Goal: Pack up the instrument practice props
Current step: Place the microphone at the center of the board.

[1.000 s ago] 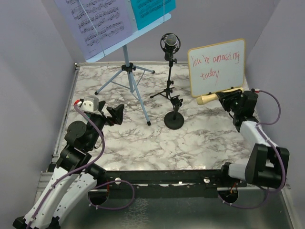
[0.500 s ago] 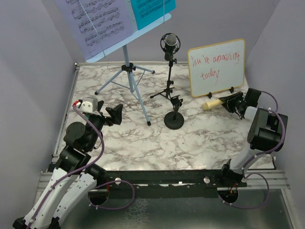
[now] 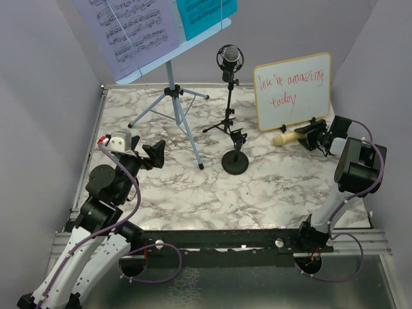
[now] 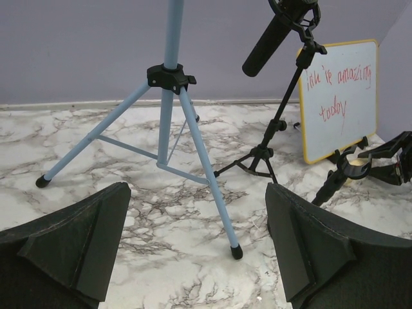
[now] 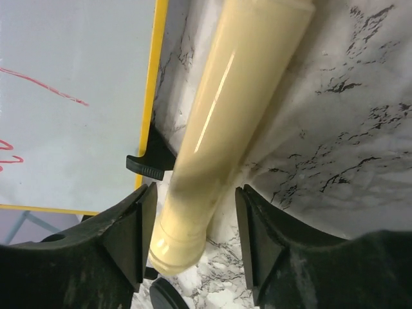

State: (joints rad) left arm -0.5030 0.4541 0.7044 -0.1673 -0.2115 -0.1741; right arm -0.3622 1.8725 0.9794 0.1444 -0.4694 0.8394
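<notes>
From above, the right gripper (image 3: 309,137) sits low at the far right of the marble table (image 3: 193,193), at the end of the cream handheld microphone (image 3: 286,138), which lies flat just in front of the wood-framed whiteboard (image 3: 293,90). The step in hand appears to be handling this microphone. The left gripper (image 3: 154,154) hovers wide open and holds nothing, near the light-blue music rack (image 3: 175,96). Its wrist view shows both pads (image 4: 71,244) spread, the rack's tripod legs standing between them farther off, so it should hold off from them. In the right wrist view the cream barrel runs between the fingers (image 5: 129,238). The jaws are parted: it meets or overlaps one pad, and bare marble shows beside the other. A good grip likely needs the barrel centred and a square, firm close, as the glossy surface could slip. The whiteboard's black foot (image 5: 147,168) sits just beside the barrel, so any lift should go straight up and away from the board.
</notes>
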